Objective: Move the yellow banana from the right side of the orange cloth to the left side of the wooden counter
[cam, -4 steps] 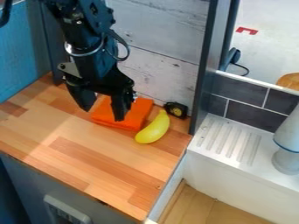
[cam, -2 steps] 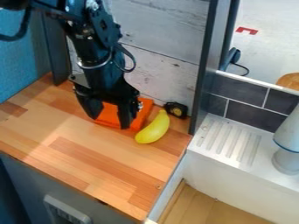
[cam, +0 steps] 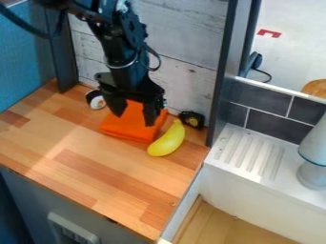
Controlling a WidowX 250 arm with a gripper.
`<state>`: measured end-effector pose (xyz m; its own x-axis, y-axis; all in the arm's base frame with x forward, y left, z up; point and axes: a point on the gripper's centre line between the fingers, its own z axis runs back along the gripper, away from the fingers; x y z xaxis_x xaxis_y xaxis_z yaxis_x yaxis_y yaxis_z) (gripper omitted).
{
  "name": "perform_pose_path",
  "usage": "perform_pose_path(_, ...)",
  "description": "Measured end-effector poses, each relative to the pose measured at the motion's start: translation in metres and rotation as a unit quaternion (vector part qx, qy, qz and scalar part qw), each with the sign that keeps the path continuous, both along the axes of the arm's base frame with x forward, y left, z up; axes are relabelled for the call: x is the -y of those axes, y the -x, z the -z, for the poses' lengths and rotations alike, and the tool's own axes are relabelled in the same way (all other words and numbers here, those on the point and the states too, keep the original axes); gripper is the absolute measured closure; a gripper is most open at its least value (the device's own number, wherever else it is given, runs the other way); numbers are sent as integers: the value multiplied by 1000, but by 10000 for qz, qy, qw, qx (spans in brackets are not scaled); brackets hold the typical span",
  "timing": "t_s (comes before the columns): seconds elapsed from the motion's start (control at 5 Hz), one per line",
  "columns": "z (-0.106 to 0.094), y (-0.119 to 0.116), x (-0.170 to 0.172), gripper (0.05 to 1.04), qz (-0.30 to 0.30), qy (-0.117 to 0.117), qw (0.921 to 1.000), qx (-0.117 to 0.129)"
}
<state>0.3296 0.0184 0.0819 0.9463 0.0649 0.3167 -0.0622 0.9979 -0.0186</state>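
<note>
just under gripper (cam: 134, 120), cloth (cam: 129, 132) (orange)

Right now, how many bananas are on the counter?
1. The banana lies beside the orange cloth, in front of the tape measure. Another may be hidden behind the tool.

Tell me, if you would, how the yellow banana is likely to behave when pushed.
The banana would probably swivel or rock rather than roll far, given its curved shape. Its smooth surface suggests it may slide easily on the wooden counter. Pushed toward the orange cloth, it would likely soon bump it, lying so close.
</note>
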Motion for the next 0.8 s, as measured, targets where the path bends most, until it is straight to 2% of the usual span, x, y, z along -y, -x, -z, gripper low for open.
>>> perform_pose_path(0.2, 8, -22, -1, 83, 227, -79, 9997, 100)
perform_pose_path(0.4, 22, -40, -2, 83, 318, -96, 9994, 16)
perform_pose_path(0.6, 37, -53, 3, 83, 338, -55, 9993, -127)
perform_pose_path(0.8, 59, -68, 26, 83, 499, -8, 9982, -342)
